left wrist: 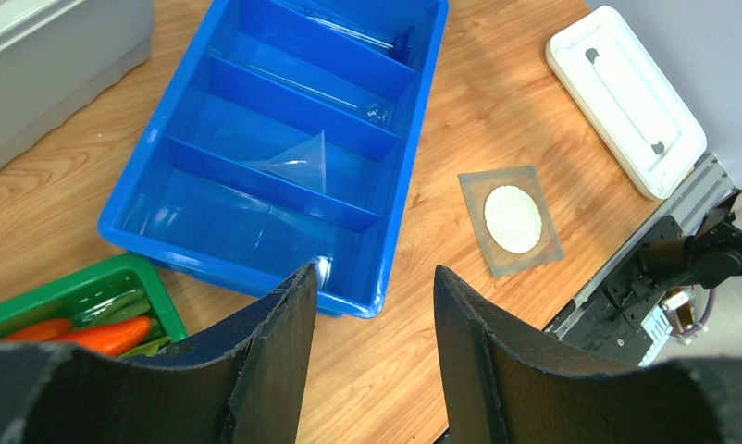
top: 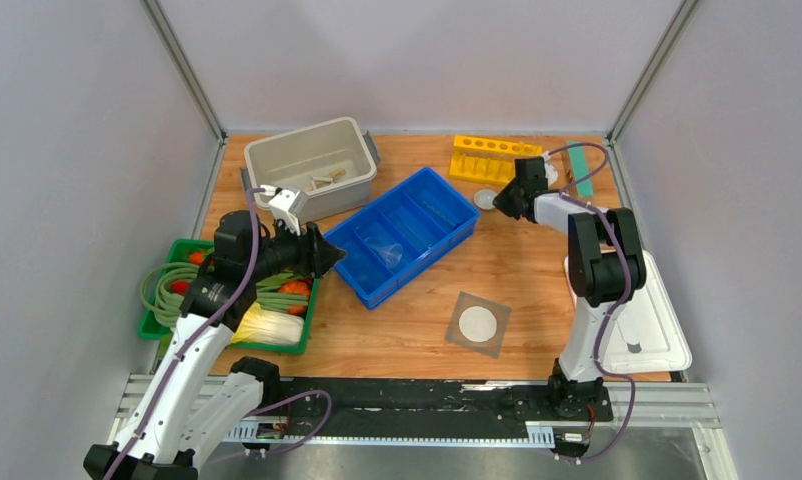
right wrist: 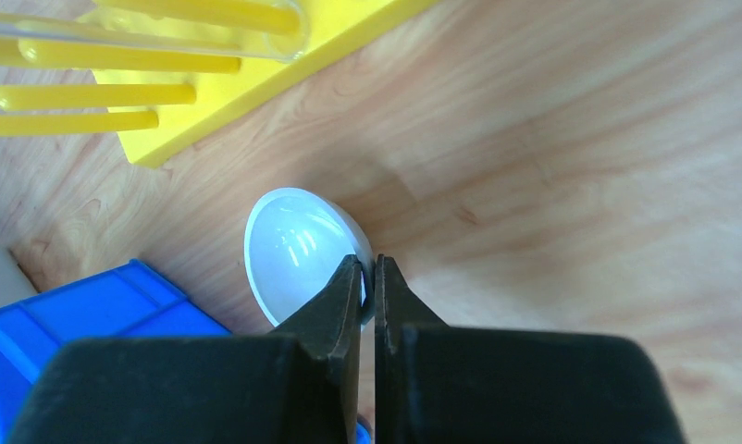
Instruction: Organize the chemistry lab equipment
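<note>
My right gripper point(right wrist: 368, 266) is closed almost completely, its two fingertips pinching the thin rim of the white round dish point(right wrist: 293, 245). The dish spreads out to the left of my fingertips, milky and glossy with a pale highlight, on the wooden table point(right wrist: 580, 185). Further out, up and left, is the yellow rack point(right wrist: 256, 65). Low on my left sits a corner of the blue tray point(right wrist: 99, 310). My left gripper point(left wrist: 375, 277) hangs open and empty above that tray's near wall.
</note>
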